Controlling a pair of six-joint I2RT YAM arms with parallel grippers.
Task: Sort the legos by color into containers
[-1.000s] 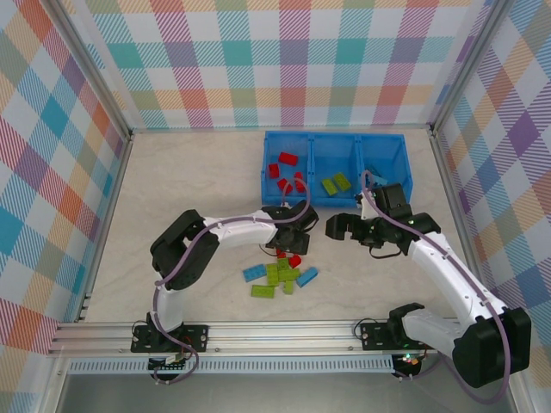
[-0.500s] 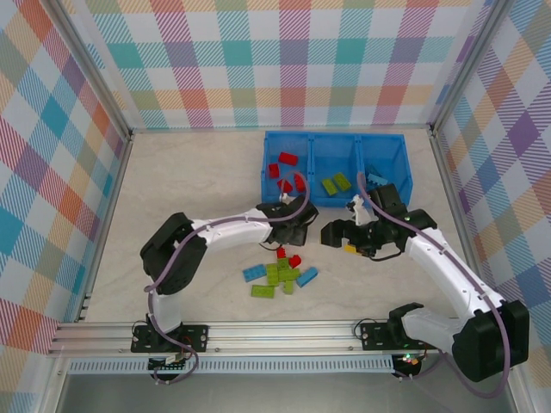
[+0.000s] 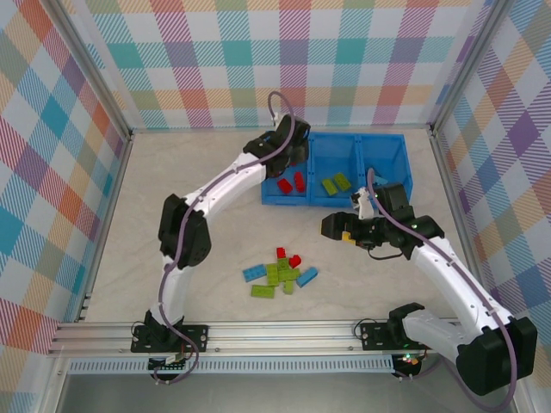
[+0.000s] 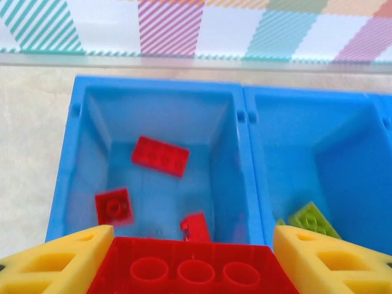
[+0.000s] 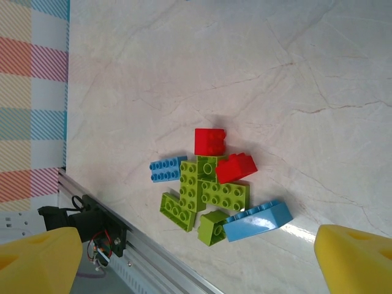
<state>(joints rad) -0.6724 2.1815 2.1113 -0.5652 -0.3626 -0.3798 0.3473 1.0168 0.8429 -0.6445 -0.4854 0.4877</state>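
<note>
Red lego (image 4: 190, 274) pinched in left gripper (image 4: 191, 262) over tray (image 4: 246, 144), wrist view, right gripper (image 5: 195, 245) spread wide facing pile (image 5: 209, 185)

Tray (image 4: 159, 81) was glossy moulded blue plastic, its floor showing only a soft sheen around the bricks lying in it. Red brick (image 4: 190, 269) was smooth hard plastic with a slight sheen on the studs. Left gripper fingers (image 4: 55, 266) were matt yellow plastic. Loose legos (image 5: 208, 190) were the same glossy plastic, and the light blue brick (image 5: 257, 220) caught a highlight. Tabletop (image 5: 245, 73) was smooth, marble-veined and satin, with glare patches. Front rail (image 3: 258, 331) looked like brushed aluminium extrusion. Arm shells (image 3: 452, 275) were white gloss plastic. Walls (image 3: 293, 60) were matt printed plaid.
</note>
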